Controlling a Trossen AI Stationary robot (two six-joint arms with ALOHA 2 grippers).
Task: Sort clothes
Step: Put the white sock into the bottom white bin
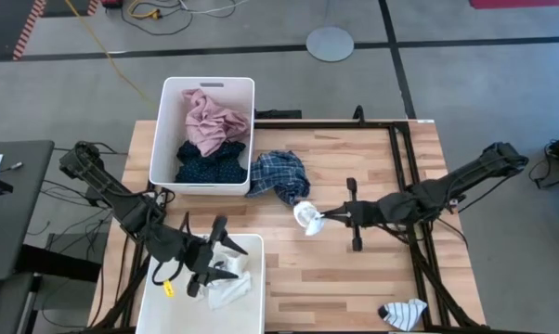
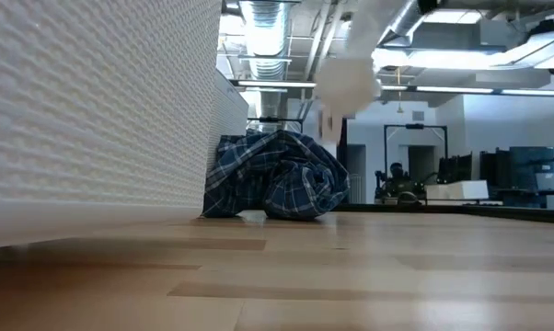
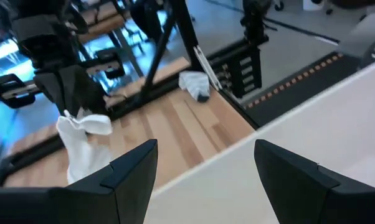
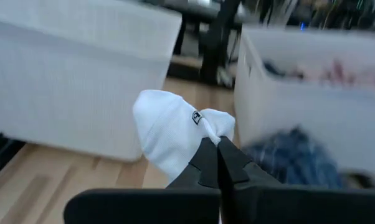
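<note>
Right hand is clenched on a white sock, which hangs clear of the bench at mid-bench, just beside the plaid shirt. In the right wrist view the fingers pinch a fold at the sock's edge, the bulk showing to their left.

Deciding relation: the near bin, already holding white pieces, lies to the robot's left of the held sock, close by, across a short strip of bare bench. The right forearm is stretched out well above the bench, pointing leftward toward that bin. Judgement: the carry is a short leftward reach, and the sock must clear the rim.

Left hand hovers over that bin, fingers spread and empty. It may obstruct the drop.

The far bin holds the pink shirt and navy piece. A striped sock lies at the bench's near right edge, nearer the right arm.
</note>
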